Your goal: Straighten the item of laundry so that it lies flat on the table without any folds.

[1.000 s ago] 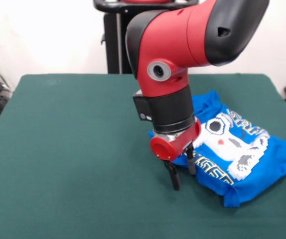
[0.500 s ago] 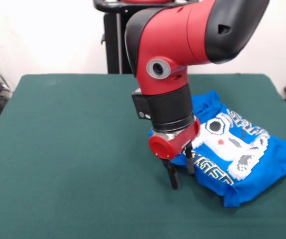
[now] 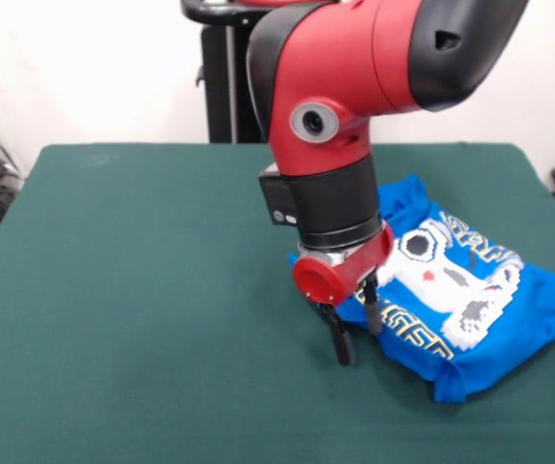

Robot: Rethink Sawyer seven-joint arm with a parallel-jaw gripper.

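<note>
One gripper point(image 3: 357, 335) spread open, empty, at rumpled blue T-shirt point(image 3: 471, 309) edge

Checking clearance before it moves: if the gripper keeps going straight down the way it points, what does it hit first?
Probably the edge of the blue T-shirt. The open gripper points down over it, one finger perhaps over bare green table; depth is unclear.

Table point(image 3: 142, 290): dark green cloth top, matt, felt-like, faintly napped, no shine anywhere. Item of laundry point(image 3: 510, 319) on the right: bright blue soft knit cloth, matt, rumpled, with a flat white and yellow print lying smooth on the fabric. Arm point(image 3: 355, 87): smooth red plastic shell with a mild gloss, black plastic sections duller; a thin bright metal ring above the gripper point(image 3: 358, 333), whose black fingers point(image 3: 340, 343) look matt.
</note>
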